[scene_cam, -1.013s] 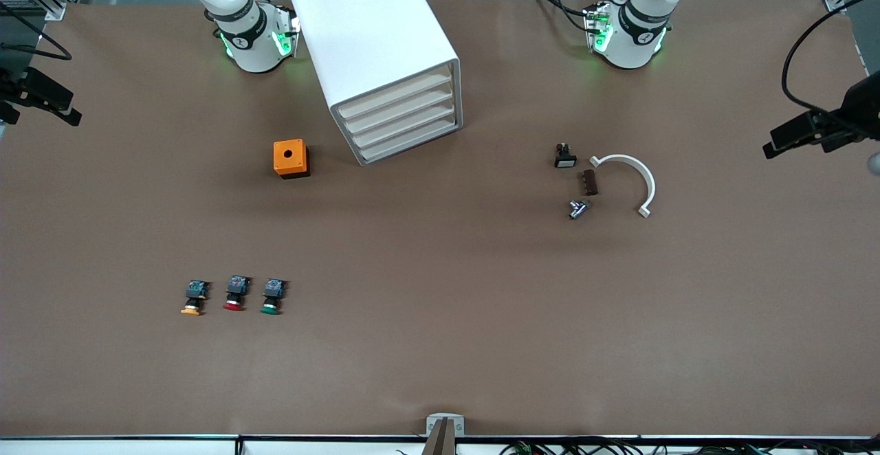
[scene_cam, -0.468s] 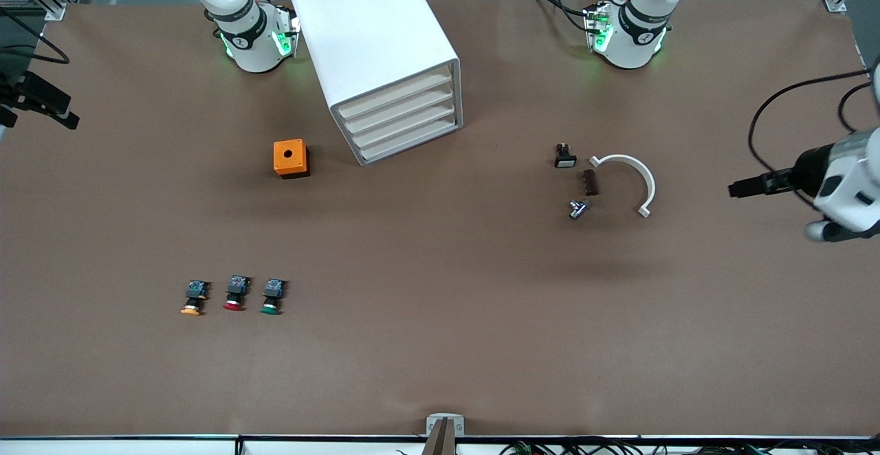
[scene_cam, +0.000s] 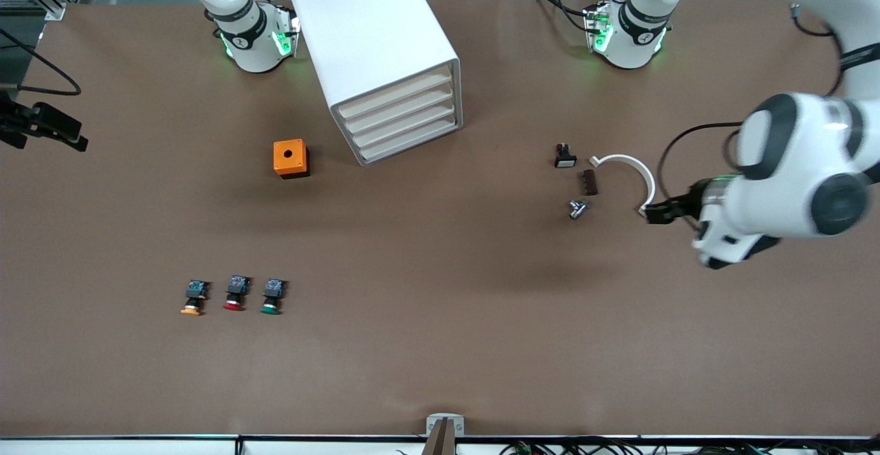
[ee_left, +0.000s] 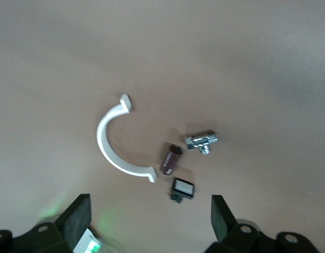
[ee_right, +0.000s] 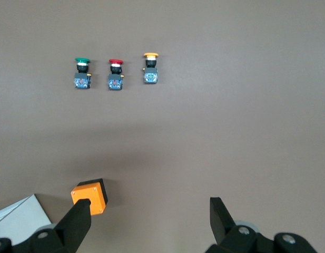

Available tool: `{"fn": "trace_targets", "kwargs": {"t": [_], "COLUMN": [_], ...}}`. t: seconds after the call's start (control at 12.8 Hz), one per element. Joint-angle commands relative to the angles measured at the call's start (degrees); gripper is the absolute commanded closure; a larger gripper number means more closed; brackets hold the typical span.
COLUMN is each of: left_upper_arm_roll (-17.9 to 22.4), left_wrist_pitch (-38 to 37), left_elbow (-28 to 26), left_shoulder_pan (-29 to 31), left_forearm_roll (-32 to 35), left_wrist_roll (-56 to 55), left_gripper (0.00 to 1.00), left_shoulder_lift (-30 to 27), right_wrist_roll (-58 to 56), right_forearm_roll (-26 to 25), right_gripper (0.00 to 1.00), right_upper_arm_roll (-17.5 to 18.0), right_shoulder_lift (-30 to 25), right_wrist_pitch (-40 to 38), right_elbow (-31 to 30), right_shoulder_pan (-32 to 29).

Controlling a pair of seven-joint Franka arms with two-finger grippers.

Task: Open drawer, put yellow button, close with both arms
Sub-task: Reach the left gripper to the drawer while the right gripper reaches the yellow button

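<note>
The white cabinet [scene_cam: 375, 42] stands between the arm bases with all its drawers shut; the drawer [scene_cam: 395, 93] is the uppermost one. The yellow button [scene_cam: 192, 299] [ee_right: 150, 68] lies on the table near the front camera, toward the right arm's end, beside a red button [scene_cam: 234, 293] and a green button [scene_cam: 272, 296]. My right gripper [scene_cam: 72, 135] [ee_right: 150, 220] hangs open and empty high over the table's edge at the right arm's end. My left gripper [scene_cam: 660, 213] [ee_left: 149, 221] is open and empty above one end of a white curved bracket [scene_cam: 636, 176].
An orange box [scene_cam: 291, 158] [ee_right: 90, 195] with a hole on top sits near the cabinet, nearer to the front camera. Beside the bracket [ee_left: 107, 147] lie a black switch [scene_cam: 565, 158], a brown block [scene_cam: 590, 182] and a silver fitting [scene_cam: 578, 209].
The left arm has swung in from the table's edge, bringing its gripper over the curved bracket. The right gripper has shifted slightly at its edge. Both stay open.
</note>
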Motion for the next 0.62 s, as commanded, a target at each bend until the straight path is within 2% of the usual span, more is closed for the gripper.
{"fn": "trace_targets", "kwargs": {"t": [0.0,0.23,0.39,0.55], "left_upper_arm_roll": [-0.35,-0.35,-0.44,-0.44], "left_wrist_pitch": [-1.48,-7.10,-8.34,-10.17], "left_elbow": [2.22,6.42,7.76,9.51], "left_shoulder_pan": [-2.52,-5.86,-6.04,-7.27], "left_forearm_roll": [-5.06,-12.62,-22.35,-31.16], "left_wrist_roll": [-12.74,-27.32,-43.91,-56.24], "left_gripper": [0.00,0.00,0.00,0.00], "left_shoulder_lift": [4.13,8.69,11.07,12.48], "right_wrist_roll": [-0.51,-0.08,0.63,2.55], "right_forearm_roll": [-1.12,-1.12,-0.51,0.37], "right_gripper": [0.00,0.00,0.00,0.00], "right_upper_arm_roll": [0.91,0.91,0.91,0.99], "right_shoulder_lift": [9.62,15.41,19.20,24.99], "right_wrist_pitch": [2.98,8.67,19.72,27.30], "right_elbow": [4.10,3.68,0.18,-0.10], "right_shoulder_pan": [-1.64,-2.69,-3.22,-2.96]}}
